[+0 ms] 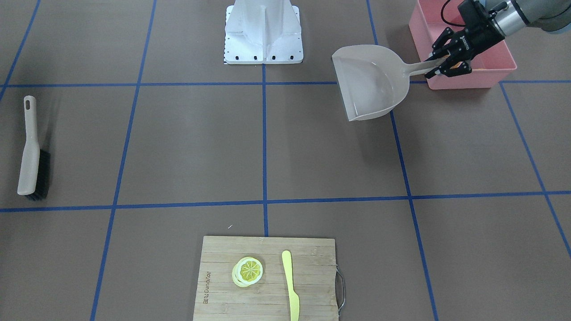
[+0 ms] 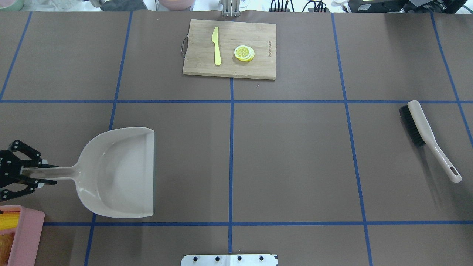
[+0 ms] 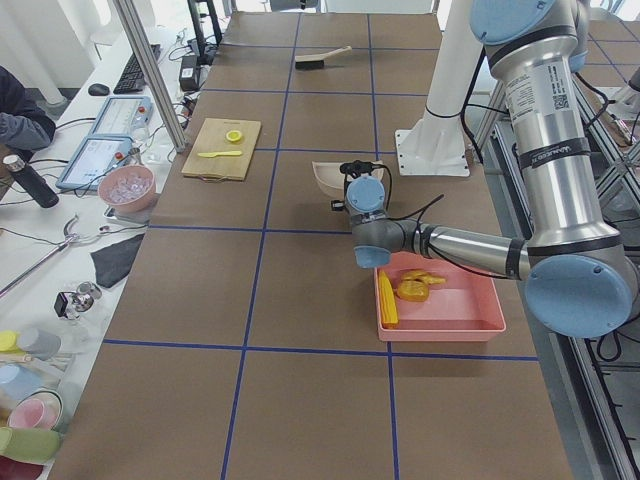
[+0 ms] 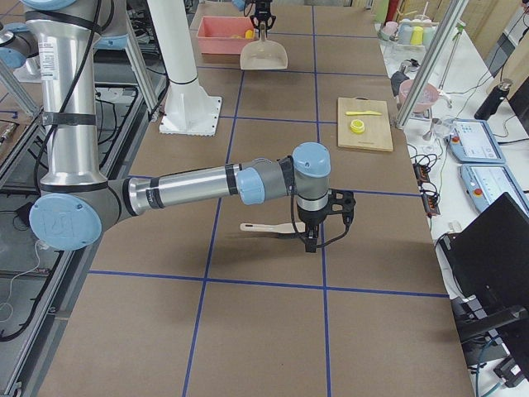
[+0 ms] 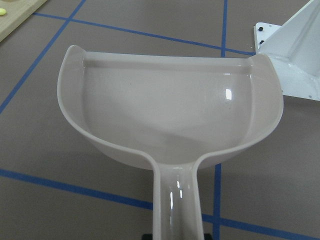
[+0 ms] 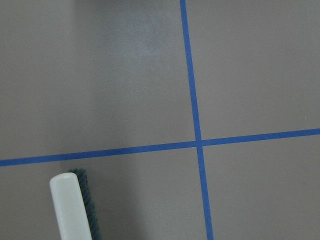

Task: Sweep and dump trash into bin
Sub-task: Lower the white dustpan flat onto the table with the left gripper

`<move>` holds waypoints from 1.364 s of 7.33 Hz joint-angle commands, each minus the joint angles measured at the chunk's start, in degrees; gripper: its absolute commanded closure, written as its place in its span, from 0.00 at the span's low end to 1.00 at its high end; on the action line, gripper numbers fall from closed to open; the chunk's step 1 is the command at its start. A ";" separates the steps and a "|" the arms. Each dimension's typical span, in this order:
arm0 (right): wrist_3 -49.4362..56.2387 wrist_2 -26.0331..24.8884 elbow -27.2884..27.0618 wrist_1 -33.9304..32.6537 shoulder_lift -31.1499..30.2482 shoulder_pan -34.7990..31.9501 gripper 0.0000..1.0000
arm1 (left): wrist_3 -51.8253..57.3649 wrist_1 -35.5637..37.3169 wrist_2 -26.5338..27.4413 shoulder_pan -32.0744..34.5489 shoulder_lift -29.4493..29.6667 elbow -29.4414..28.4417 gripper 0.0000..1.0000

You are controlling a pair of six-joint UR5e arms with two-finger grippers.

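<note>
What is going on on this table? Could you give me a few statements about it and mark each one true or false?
1. The dustpan is empty. True.
2. A gripper is holding the brush. False: it lies on the table with no gripper on it.
3. The lemon slice lies in the pink bin. False: it sits on the wooden cutting board, beside the yellow knife.
4. The left gripper is closed on the dustpan's handle. True.
5. The pink bin already holds a yellow corn cob. True.
</note>
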State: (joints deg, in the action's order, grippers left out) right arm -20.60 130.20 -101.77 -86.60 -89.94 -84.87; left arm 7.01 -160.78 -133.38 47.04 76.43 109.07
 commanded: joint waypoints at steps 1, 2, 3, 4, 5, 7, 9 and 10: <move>0.73 2.96 1.39 -0.59 -1.45 -3.10 0.00 | 2.65 8.09 0.48 -0.10 7.73 -1.40 1.00; 0.91 2.87 1.48 -0.33 -2.51 -3.20 0.00 | 4.83 8.73 1.10 -0.02 11.24 -4.11 1.00; 0.91 2.78 1.48 -0.33 -2.52 -3.20 0.00 | 4.59 9.60 1.01 0.33 13.98 -5.87 1.00; 1.08 2.78 2.53 -0.15 -2.70 -3.29 0.00 | 4.94 10.05 0.84 0.25 18.44 -11.02 1.00; 3.78 2.87 3.76 0.29 -2.61 -3.63 0.00 | 4.94 10.05 -0.99 0.25 21.10 -13.77 1.00; 3.81 2.87 4.91 0.29 -2.35 -3.64 0.00 | 4.94 10.23 -3.20 0.25 25.14 -19.12 1.00; 4.95 2.78 5.26 0.38 -2.35 -3.64 0.00 | 4.85 10.05 -3.21 0.25 24.91 -19.78 1.00; 4.95 2.78 5.26 0.38 -2.35 -3.64 0.00 | 4.77 9.97 -3.12 0.25 24.99 -19.87 1.00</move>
State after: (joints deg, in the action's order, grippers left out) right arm -15.87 133.01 -96.58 -86.23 -92.31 -88.50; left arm 11.88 -150.71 -136.51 47.28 101.29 89.57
